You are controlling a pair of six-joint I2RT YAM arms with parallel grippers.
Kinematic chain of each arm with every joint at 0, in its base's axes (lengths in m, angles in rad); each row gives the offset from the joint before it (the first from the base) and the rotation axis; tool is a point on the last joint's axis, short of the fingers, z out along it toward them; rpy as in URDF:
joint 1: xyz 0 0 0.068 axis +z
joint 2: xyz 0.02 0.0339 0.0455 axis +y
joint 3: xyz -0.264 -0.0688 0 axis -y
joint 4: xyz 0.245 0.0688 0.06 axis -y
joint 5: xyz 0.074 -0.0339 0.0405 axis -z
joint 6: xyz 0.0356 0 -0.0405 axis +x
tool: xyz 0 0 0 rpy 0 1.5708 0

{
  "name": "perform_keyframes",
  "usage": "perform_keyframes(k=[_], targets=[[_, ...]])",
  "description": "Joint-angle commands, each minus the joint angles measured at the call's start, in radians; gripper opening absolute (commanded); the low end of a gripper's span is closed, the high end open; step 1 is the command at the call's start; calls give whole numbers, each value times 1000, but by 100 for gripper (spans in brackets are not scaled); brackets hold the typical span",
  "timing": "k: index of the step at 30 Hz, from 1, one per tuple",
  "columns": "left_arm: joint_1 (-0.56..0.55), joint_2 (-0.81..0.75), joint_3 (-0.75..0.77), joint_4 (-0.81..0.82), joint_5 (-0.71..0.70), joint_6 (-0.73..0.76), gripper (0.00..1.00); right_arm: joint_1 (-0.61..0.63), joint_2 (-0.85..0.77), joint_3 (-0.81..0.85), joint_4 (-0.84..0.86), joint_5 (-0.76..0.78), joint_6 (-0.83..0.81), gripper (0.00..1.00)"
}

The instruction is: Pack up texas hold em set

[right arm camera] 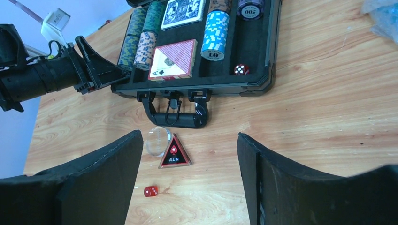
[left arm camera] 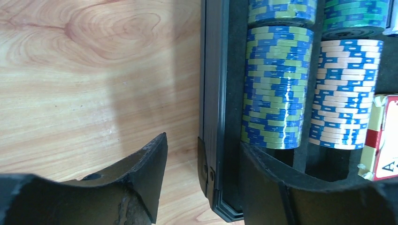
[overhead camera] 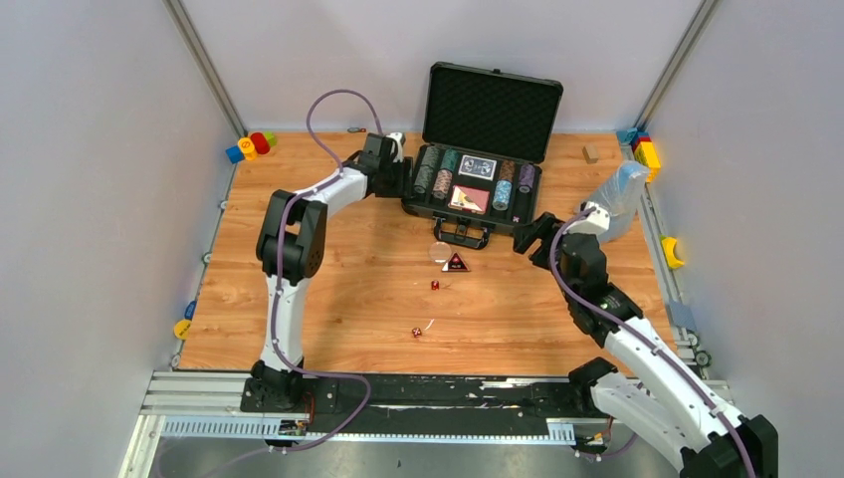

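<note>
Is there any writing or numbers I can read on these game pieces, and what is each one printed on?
"ALL IN": on the triangular button.
"500": end of the purple chip roll.
"10": end of the light blue chip roll.
"A": corner of the red card deck.
Print on the sides of the blue-green chip roll: too blurred to read.

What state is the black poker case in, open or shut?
Open. The case has its lid standing upright behind the base, and chip rolls and card decks show inside.
</note>
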Motion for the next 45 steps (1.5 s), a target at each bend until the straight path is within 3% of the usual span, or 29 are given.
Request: perform_keyframes(k=[1, 7, 15, 23, 29, 36, 39, 45], targets=[[1, 8, 0, 18, 36, 14, 56, -7, 69, 65, 15, -95, -34, 75], [18, -70, -107, 23, -7, 22, 25, 3, 355, 185, -77, -281, -87, 85], [70, -261, -360, 97, -38, -7, 0, 211, 699, 419, -205, -86, -83, 92], [71, -406, -596, 214, -17, -86, 0, 290, 838, 484, -200, -68, -67, 92], [71, -462, -660, 236, -20, -117, 0, 336, 790, 429, -213, -116, -71, 92], [71, -583, -790, 284, -31, -157, 0, 385, 731, 370, -196, -218, -84, 80], [70, -632, -836, 288, -49, -164, 0, 400, 743, 369, -182, -245, -92, 72], [70, -760, -930, 282, -61, -179, 0, 458, 793, 383, -199, -243, -82, 64]])
